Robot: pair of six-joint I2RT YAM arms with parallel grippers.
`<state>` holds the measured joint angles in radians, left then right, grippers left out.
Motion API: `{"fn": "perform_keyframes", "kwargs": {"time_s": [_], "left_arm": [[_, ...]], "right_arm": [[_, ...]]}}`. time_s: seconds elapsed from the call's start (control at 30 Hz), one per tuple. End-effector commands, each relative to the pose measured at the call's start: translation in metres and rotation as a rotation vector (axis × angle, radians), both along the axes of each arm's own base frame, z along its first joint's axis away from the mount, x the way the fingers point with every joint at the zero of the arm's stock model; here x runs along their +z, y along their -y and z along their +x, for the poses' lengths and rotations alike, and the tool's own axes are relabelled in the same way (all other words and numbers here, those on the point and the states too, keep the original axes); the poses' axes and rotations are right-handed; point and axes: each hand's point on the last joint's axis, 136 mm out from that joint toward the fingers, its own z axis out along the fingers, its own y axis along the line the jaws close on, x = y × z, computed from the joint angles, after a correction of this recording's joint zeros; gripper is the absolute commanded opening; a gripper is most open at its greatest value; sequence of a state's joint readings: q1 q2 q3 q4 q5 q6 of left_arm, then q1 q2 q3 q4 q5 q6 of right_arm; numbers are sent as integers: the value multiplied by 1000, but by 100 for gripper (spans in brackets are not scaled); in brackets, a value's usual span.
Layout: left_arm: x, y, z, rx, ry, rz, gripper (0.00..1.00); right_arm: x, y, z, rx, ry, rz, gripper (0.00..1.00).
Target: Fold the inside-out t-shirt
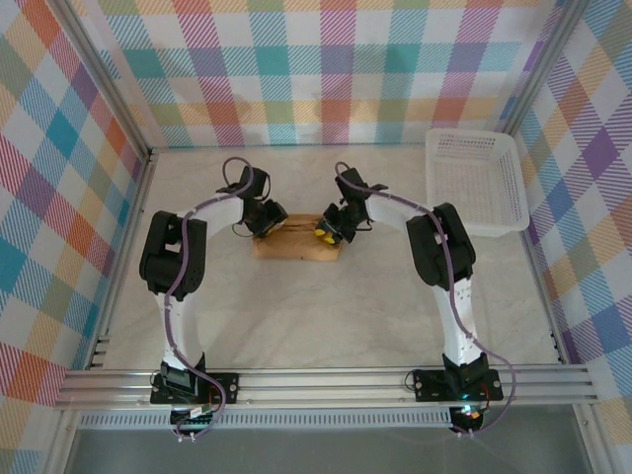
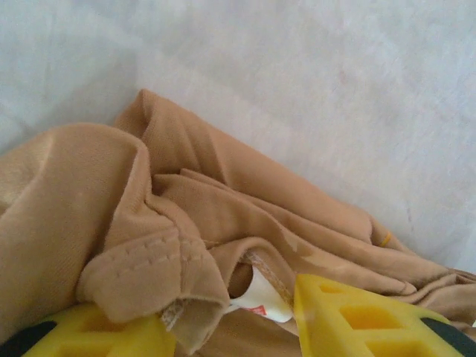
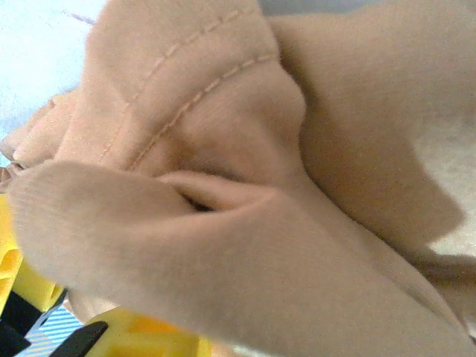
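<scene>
The inside-out t-shirt (image 1: 296, 247), tan and soft, lies as a small bundle at mid-table. My left gripper (image 1: 267, 222) is at its left end and my right gripper (image 1: 329, 227) at its right end. In the left wrist view the yellow fingers (image 2: 357, 316) stand apart. Loose folds of the t-shirt (image 2: 223, 186) and its white label (image 2: 264, 301) lie between them, and a stitched hem drapes over the left finger. In the right wrist view bunched fabric (image 3: 245, 223) rises close to the camera from the jaws. It hides part of both yellow fingers (image 3: 141, 338).
A white mesh basket (image 1: 474, 183) stands at the back right of the pale table (image 1: 346, 316). Checked walls close the table in at the back and both sides. A metal rail (image 1: 326, 380) runs along the near edge.
</scene>
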<state>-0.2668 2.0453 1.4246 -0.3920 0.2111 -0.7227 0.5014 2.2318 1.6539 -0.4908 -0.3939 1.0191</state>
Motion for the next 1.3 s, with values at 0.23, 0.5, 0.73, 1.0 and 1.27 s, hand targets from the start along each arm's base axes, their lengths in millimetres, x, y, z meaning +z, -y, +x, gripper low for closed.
{"fn": "perform_keyframes", "kwargs": {"time_s": [0.23,0.5,0.73,1.0,1.27], "left_arm": [[-38,-67,57,44,-81,174,45],[79,-76,80,18,158,292,61],[110,9,43,-52,239,55,64],[33,55,55,-55,108,-78,64],[-27,-2,81,-67,-8,55,64]], "right_arm": [[-27,-32,90,47,171,24,30],[104,-58,100,280,428,191,56],[129,17,54,278,386,-99,65],[114,89,4,204,286,-205,65],[101,123,-42,214,240,-269,65]]}}
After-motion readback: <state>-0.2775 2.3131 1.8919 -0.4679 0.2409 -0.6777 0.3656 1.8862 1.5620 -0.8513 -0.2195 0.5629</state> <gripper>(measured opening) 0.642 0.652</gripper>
